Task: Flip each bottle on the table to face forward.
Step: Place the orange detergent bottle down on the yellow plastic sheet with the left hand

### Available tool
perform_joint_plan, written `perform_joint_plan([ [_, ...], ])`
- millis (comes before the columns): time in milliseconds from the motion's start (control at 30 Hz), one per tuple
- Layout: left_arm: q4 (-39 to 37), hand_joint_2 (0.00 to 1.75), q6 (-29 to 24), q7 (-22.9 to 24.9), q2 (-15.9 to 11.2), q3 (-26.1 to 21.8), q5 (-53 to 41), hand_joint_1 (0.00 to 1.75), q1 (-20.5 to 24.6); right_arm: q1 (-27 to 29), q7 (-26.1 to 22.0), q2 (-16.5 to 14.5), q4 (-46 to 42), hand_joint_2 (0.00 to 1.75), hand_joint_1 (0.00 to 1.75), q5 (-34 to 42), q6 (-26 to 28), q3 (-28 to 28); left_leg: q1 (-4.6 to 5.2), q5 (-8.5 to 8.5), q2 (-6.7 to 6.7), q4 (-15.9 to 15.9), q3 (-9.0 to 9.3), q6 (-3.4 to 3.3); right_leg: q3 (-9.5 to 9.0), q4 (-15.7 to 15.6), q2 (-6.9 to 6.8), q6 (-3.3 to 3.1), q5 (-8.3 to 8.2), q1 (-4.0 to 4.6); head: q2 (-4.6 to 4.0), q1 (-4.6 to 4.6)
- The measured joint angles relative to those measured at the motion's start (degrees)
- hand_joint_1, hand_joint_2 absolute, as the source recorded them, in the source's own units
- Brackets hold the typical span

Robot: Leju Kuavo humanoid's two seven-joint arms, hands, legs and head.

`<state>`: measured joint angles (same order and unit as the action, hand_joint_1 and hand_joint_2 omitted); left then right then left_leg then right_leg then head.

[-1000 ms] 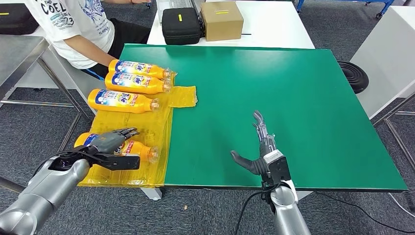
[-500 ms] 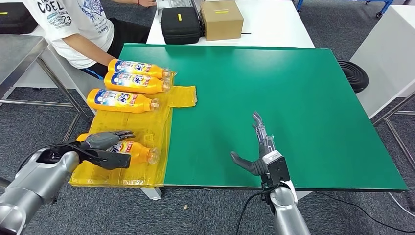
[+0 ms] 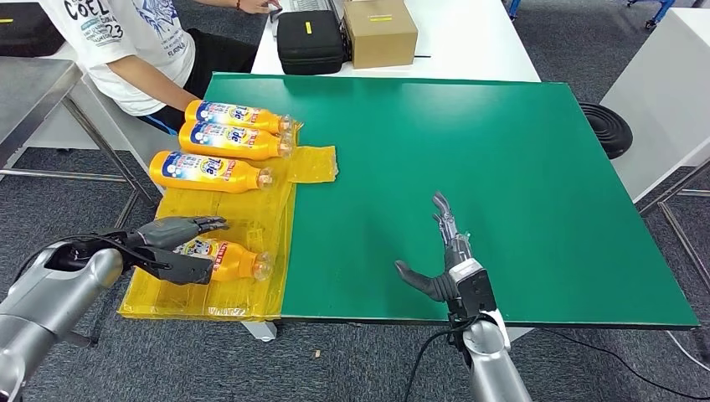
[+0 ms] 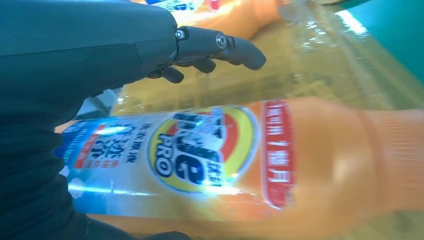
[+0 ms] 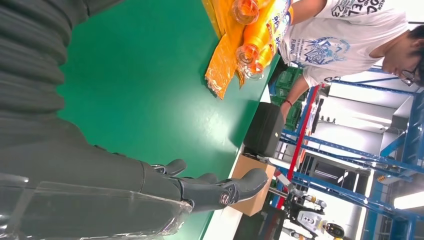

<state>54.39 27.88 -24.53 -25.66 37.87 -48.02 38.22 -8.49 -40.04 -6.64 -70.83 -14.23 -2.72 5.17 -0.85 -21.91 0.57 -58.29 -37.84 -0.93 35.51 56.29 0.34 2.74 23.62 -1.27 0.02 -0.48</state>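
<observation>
Left hand point(image 3: 177, 247) hovering wide around near bottle point(image 3: 224, 259) | right hand point(image 3: 444, 260) held spread above table point(image 3: 519, 184) | person point(image 3: 126, 42) sitting at 11 o'clock beside three bottles point(image 3: 230, 138)

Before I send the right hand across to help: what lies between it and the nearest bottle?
In the head view, bare green mat runs from the right hand to the yellow sheet's edge; the nearest bottle lies on that sheet under the left hand.
</observation>
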Motion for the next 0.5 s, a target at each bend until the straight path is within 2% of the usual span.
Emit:
perform_joint_plan([
  [300, 0.3, 1.75, 2.9, -3.6, 0.0, 0.6, 5.2, 0.0, 2.1, 0.0, 0.0, 0.0, 0.3, 1.75, 0.0, -0.6, -0.4, 0.0, 0.0, 0.0, -0.02, 0.0, -0.02, 0.0, 0.04, 0.0, 0.0, 0.0, -0.01, 0.01, 0.0, -0.02],
  [400, 0.5, 1.75, 2.2, -7.1, 0.3, -0.3, 12.0, 0.0, 1.8, 0.0, 0.0, 0.0, 0.5, 1.75, 0.0, -1.2, -0.8, 0.0, 0.0, 0.0, -0.01, 0.0, -0.05, 0.0, 0.06, 0.0, 0.01, 0.0, -0.01, 0.0, 0.0, -0.02],
  [500, 1.3, 1.75, -1.6, -10.8, 2.4, -4.0, 21.6, 0.0, -0.5, 0.2, 0.0, -0.2, 0.5, 1.75, 0.0, -2.0, -1.3, -0.2, 0.01, -0.01, -0.01, 0.0, -0.06, 0.0, 0.06, 0.0, 0.0, 0.0, 0.0, -0.04, 0.0, -0.01],
])
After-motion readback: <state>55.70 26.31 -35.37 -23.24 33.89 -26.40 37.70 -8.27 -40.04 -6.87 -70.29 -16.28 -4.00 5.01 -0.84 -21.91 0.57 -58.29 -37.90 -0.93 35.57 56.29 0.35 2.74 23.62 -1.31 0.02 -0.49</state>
